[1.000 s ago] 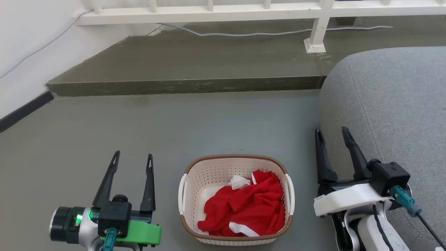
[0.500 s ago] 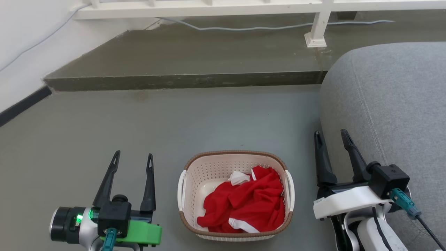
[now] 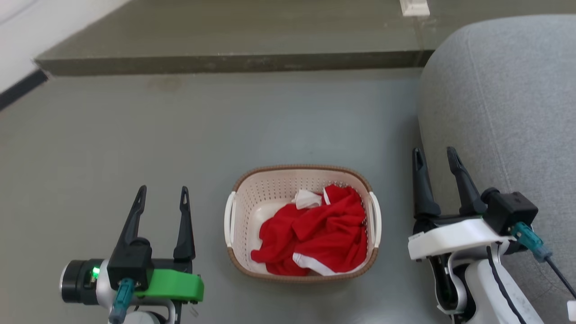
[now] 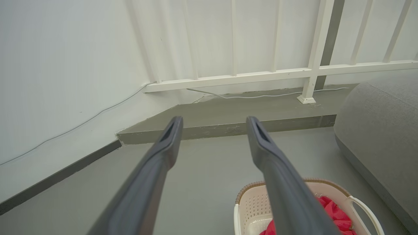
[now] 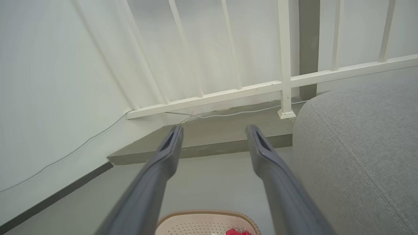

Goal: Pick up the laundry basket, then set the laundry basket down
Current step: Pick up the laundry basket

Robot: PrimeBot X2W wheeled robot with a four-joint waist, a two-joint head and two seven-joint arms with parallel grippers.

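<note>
laundry basket (image 3: 270, 191): cream plastic, perforated, slight sheen; rim brown with a woven look (moulded, it seems).
red garment (image 3: 324, 229): soft matt cloth, crumpled, white trim.
floor (image 3: 180, 130): grey, smooth, matt, faintly stained toward 11 o'clock.
step edge (image 3: 225, 63): rough, mottled grey, at 12 o'clock.
sofa (image 3: 508, 90): grey woven cloth, coarse weave, stitched seam, at 3 o'clock.
left gripper (image 3: 163, 191): jaws dark matt plastic; smooth green plastic mount, at 7 o'clock.
right gripper (image 3: 434, 153): jaws same dark matt plastic; glossy white shell, at 5 o'clock.
railing (image 4: 313, 49): white paint, smooth.
</note>
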